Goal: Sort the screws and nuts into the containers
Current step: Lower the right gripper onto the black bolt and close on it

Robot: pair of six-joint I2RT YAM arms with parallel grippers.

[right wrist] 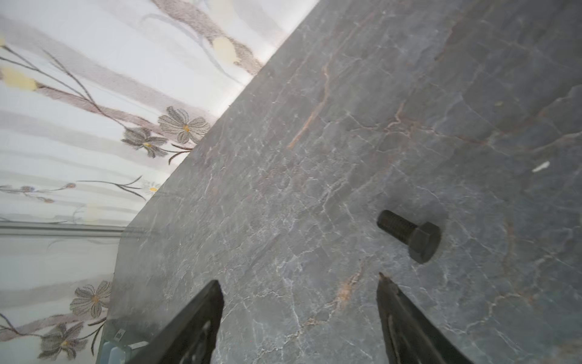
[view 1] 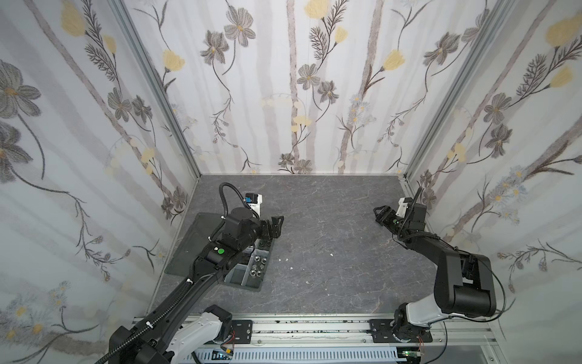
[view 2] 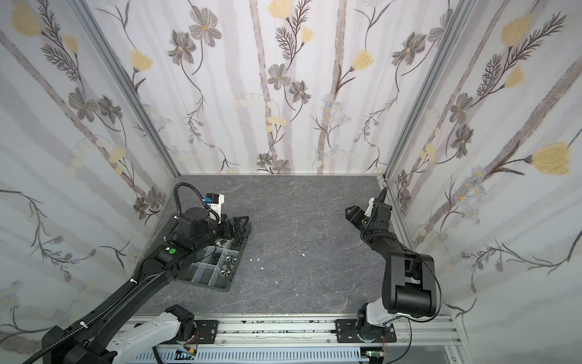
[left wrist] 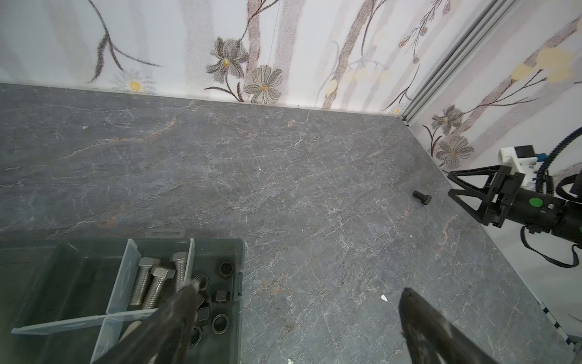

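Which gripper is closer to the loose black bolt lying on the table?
Right. The right gripper hangs open just beside the black bolt; the left gripper is across the table, over the organiser tray.

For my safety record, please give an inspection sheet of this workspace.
Surface: grey marbled table.
Job's things: organiser tray holds silver screws, black nuts, silver nuts in separate compartments; one black screw lies loose on the table.
Clutter: white flecks; flat lid panel beside tray.
Grippers: left gripper open over tray's edge; right gripper open, empty, near the black screw.
Cables: corrugated conduit on left arm; cables on right arm.
Surroundings: floral walls; aluminium rail.
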